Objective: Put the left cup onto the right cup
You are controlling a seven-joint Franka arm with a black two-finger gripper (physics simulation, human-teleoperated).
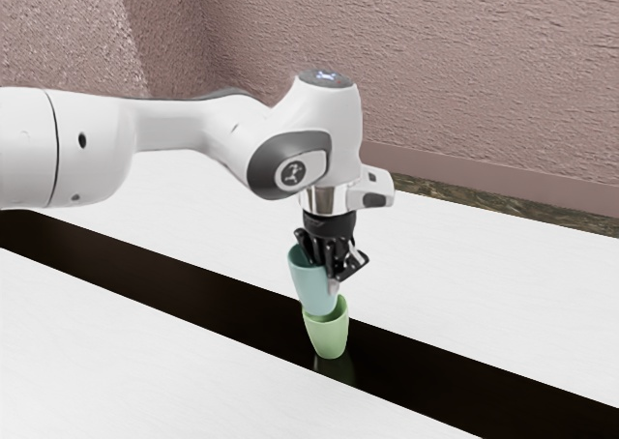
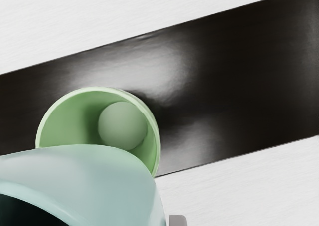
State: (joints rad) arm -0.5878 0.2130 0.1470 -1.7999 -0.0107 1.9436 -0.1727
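- Two cups, one over the other; the pale green cup [image 1: 327, 331] stands upright on the glossy black strip [image 1: 464, 371], and from above its inside is bare right down to the round bottom
- teal cup [image 1: 308, 273] is up off the table, tipped a bit, with its lower end right at the green one's mouth; can't tell if it's touching the rim or just over it; can't really see inside it either
- gripper [image 1: 336, 263] points straight down and has the teal cup pinched at its rim; fingers close together, clamped on the cup wall
- strip runs diagonally across the white table [image 1: 145, 362]; green cup's base sits inside the strip, dark surface showing on both sides before the white edges
- white top stretches wide either side of the strip; textured wall [image 1: 464, 62] is well behind
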